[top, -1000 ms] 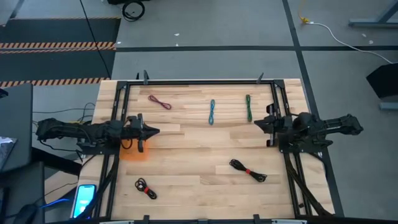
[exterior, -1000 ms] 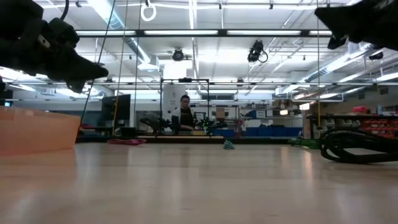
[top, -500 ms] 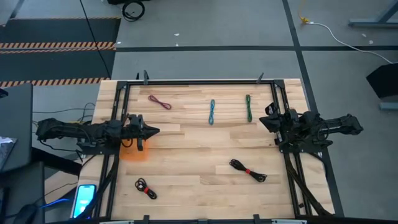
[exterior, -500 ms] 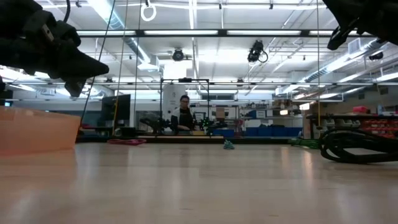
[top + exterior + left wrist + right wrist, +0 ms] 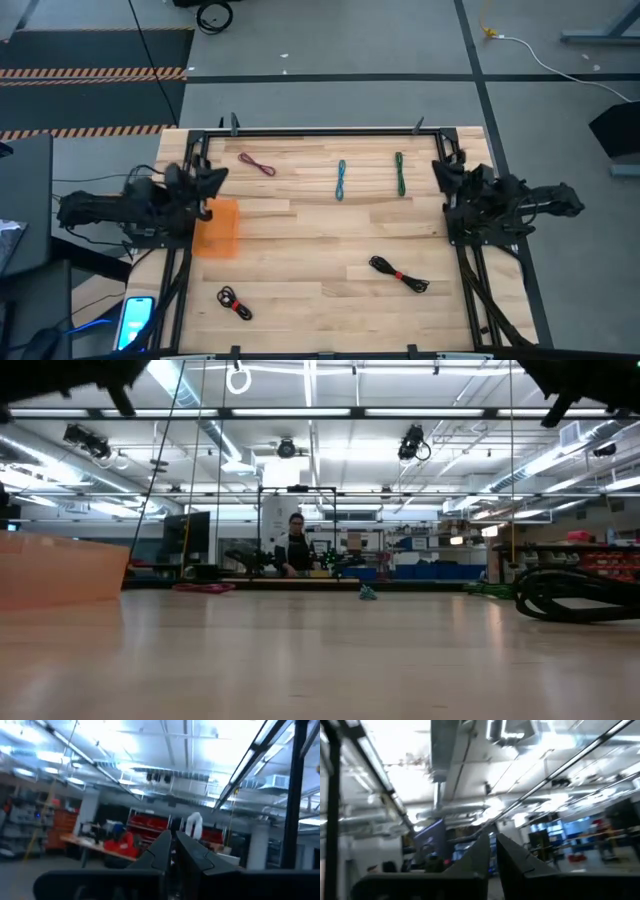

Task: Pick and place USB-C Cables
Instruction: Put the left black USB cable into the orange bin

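Observation:
Five cables lie on the wooden table in the high view: a maroon one (image 5: 257, 164), a teal one (image 5: 341, 179) and a green one (image 5: 400, 173) along the far side, and two black coils with red ties (image 5: 398, 274) (image 5: 235, 303) near the front. My left gripper (image 5: 215, 176) hangs shut over the left edge, beside the orange bin (image 5: 217, 228). My right gripper (image 5: 440, 168) hangs shut over the right edge, right of the green cable. Both wrist views look up at the ceiling past shut fingers (image 5: 172, 847) (image 5: 492, 842). Neither gripper holds anything.
The orange bin (image 5: 60, 568) stands at the table's left side. A black metal frame (image 5: 320, 130) runs along the far edge and down both sides. A black coil (image 5: 575, 595) shows large at the low view's right. A person (image 5: 297, 545) stands far behind the table.
Both arms have drawn back and tipped their grippers upward. My left gripper has moved from over the bin toward the left and far edges. My right gripper has moved toward the right and far edges. In the low view both have risen nearly out of the picture. The cables have stayed put.

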You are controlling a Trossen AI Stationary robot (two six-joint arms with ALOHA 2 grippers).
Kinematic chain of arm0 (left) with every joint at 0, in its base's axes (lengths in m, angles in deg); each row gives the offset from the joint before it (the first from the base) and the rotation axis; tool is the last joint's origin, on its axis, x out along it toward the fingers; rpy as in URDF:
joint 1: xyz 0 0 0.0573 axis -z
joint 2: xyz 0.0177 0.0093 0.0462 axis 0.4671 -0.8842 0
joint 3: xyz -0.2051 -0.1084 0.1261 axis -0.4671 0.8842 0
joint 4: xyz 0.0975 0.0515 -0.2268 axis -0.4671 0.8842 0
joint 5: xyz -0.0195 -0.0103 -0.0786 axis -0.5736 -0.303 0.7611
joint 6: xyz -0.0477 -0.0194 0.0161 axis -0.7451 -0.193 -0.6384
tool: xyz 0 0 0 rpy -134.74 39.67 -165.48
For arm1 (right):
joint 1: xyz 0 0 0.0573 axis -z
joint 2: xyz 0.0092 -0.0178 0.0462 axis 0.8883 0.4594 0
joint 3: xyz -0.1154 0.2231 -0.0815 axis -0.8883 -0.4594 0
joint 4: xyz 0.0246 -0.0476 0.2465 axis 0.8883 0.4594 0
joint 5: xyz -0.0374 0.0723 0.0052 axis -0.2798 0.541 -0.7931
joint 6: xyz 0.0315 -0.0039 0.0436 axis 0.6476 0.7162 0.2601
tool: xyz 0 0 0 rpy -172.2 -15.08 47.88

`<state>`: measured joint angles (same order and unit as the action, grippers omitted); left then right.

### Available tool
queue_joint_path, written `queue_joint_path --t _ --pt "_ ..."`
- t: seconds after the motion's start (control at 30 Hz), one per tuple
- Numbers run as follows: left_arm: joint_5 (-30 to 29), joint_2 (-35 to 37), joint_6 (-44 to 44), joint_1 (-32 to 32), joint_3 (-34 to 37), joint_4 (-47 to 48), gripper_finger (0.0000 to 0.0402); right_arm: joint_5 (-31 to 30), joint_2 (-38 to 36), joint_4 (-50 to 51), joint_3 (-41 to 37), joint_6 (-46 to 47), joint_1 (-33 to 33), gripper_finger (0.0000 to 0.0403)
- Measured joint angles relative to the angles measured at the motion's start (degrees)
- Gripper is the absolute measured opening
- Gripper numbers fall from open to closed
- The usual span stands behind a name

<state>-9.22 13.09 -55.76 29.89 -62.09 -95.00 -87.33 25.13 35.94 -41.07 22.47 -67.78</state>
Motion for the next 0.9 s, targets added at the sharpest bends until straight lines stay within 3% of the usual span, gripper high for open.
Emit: queue_joint_path --t 0.2,0.4,0.73,0.9 --pt "-1.98 -7.07 8.40 0.00 -23.66 31.67 0.0036 -1.20 5.64 5.69 10.87 -5.98 0.00 0.0107" --pt "-2.64 -16.77 8.99 0.00 -41.98 48.32 0.0036 -1.82 15.73 23.93 27.93 -4.57 0.00 0.0162" --pt "1.49 -26.21 6.16 0.00 -60.41 63.68 0.0037 1.07 34.77 63.60 63.44 2.38 0.00 0.0178" --pt "5.12 -28.45 2.39 0.02 -63.66 72.47 0.0037 6.07 41.77 73.11 71.50 4.06 0.00 0.0178"
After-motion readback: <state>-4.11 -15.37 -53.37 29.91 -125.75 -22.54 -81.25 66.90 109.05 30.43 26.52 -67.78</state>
